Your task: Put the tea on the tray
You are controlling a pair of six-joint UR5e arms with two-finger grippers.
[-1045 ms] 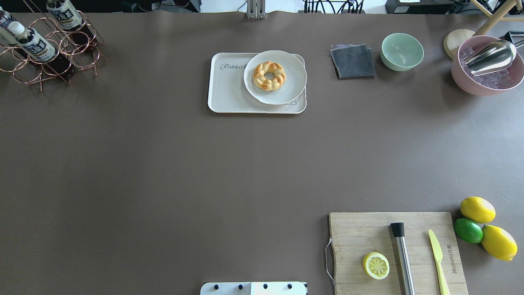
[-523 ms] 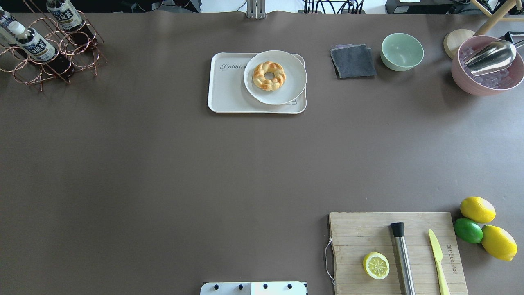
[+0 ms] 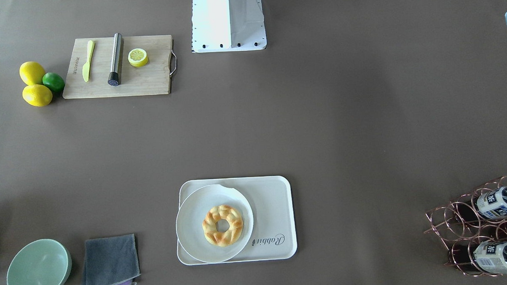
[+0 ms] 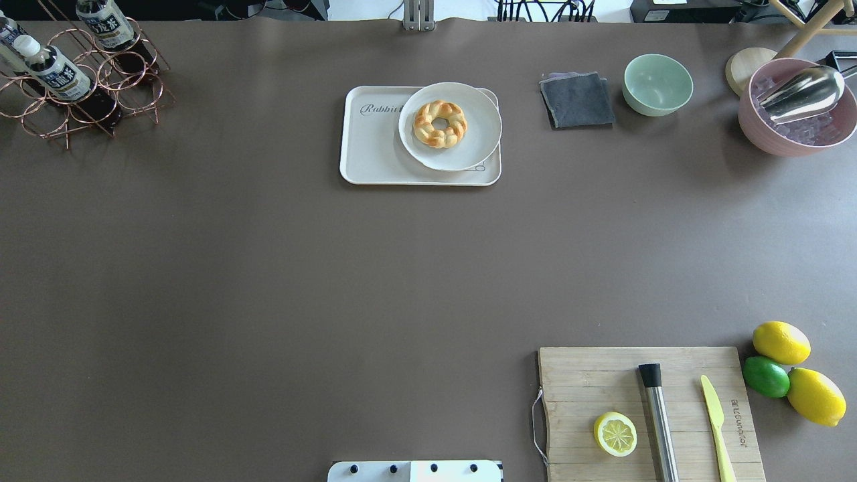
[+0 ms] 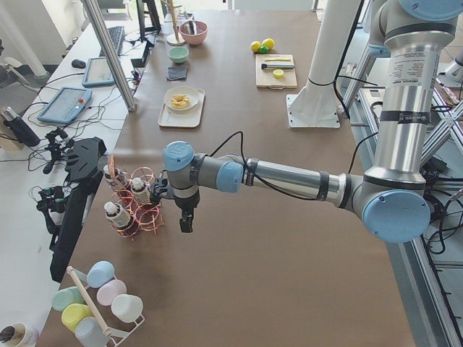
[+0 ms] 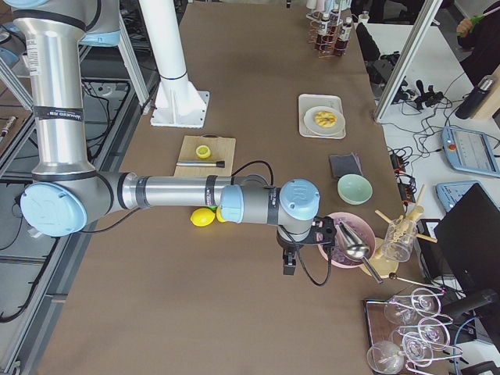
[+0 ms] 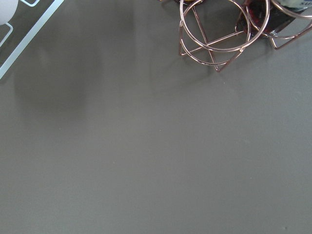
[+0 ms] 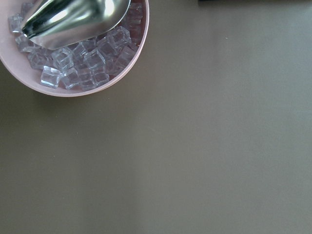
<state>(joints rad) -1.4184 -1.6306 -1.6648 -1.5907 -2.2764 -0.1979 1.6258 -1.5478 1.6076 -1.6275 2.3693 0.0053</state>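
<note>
The tea bottles, dark drink with white caps and white-blue labels, lie in a copper wire rack [image 4: 87,100] at the table's far left. One bottle [image 4: 59,75] is at the front and a look-alike [image 4: 106,23] is behind; I cannot tell them apart. The cream tray [image 4: 371,150] marked "Rabbit" sits at the far middle, also in the front view [image 3: 274,201]. My left gripper [image 5: 187,223] hangs beside the rack, apart from the bottles. My right gripper [image 6: 288,266] hangs by the pink ice bowl. I cannot tell whether either is open.
A round white plate [image 4: 481,144] with a braided donut [image 4: 440,124] fills the tray's right part. A grey cloth [image 4: 577,100], green bowl [image 4: 657,84] and pink ice bowl with scoop [image 4: 797,107] stand far right. A cutting board [image 4: 589,381] and citrus fruit [image 4: 780,341] lie near right.
Nothing has visibly moved.
</note>
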